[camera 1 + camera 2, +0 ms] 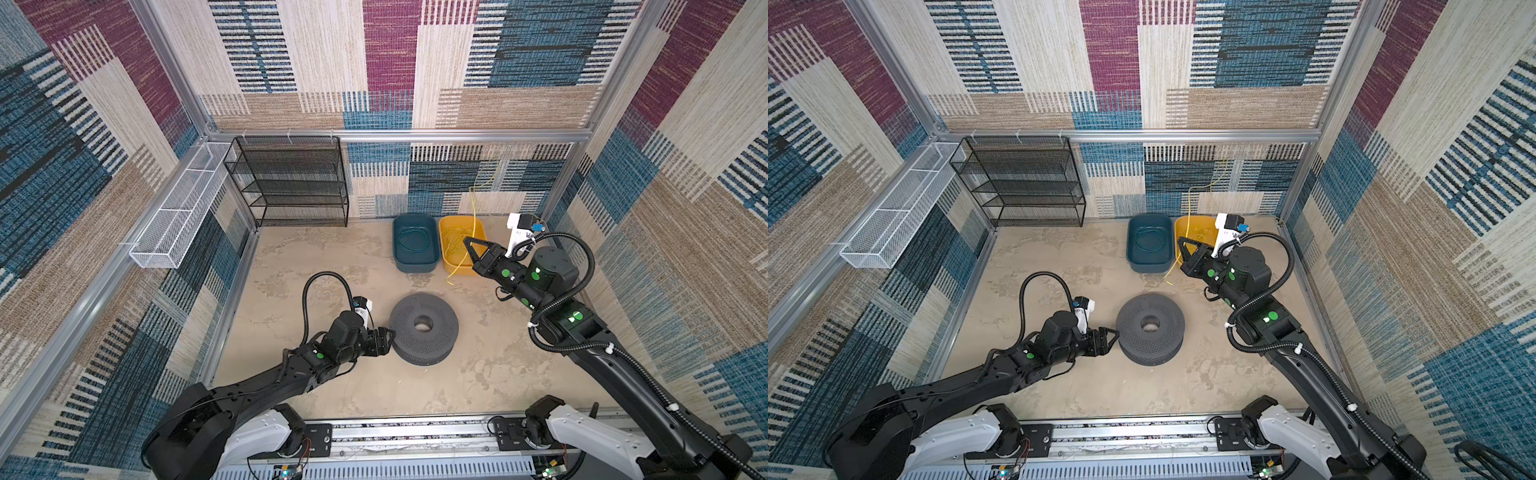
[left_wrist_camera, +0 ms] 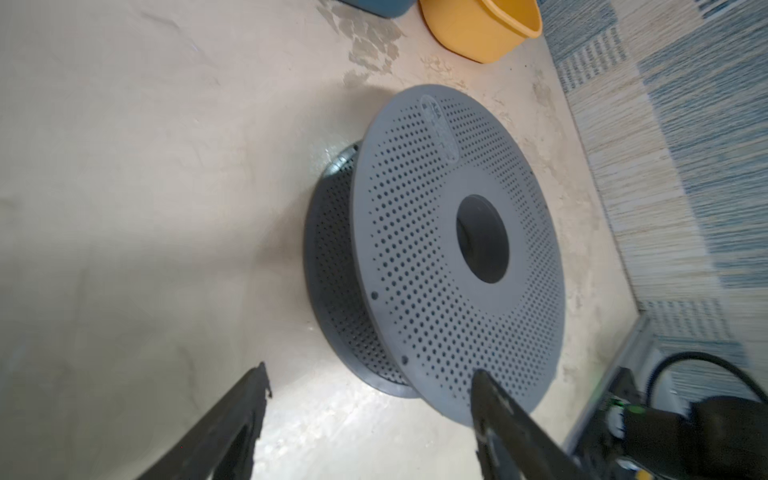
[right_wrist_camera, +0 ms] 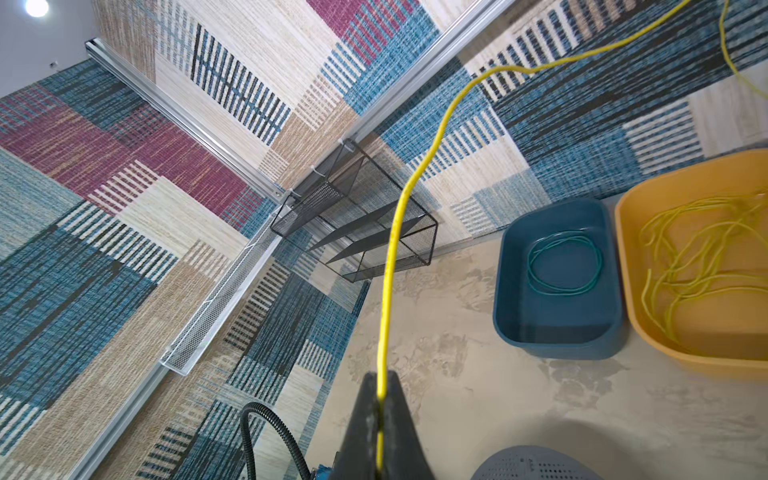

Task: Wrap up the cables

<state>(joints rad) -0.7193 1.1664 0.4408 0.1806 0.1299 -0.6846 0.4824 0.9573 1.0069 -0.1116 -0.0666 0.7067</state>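
Note:
A thin yellow cable (image 3: 399, 208) runs out of the yellow bin (image 3: 706, 357), arcs high along the back wall (image 1: 473, 208) and passes between the jaws of my right gripper (image 3: 380, 380), which is shut on it. Its free end hangs short of the floor (image 1: 451, 282). More yellow cable (image 3: 665, 266) lies tangled in that bin. In both top views my right gripper (image 1: 467, 240) (image 1: 1179, 240) hovers over the bin's near side. A grey perforated spool (image 1: 440, 336) (image 1: 1167, 332) (image 2: 415, 249) lies flat mid-floor. My left gripper (image 1: 390, 332) (image 1: 1115, 332) (image 2: 370, 370) stands open at its left edge, holding nothing.
A blue bin (image 1: 415, 266) (image 3: 557, 345) holding a coiled teal cable (image 3: 565, 292) stands left of the yellow bin (image 1: 457, 270). A black mesh rack (image 1: 291, 183) stands at the back wall. A white mesh basket (image 1: 178, 216) hangs on the left wall.

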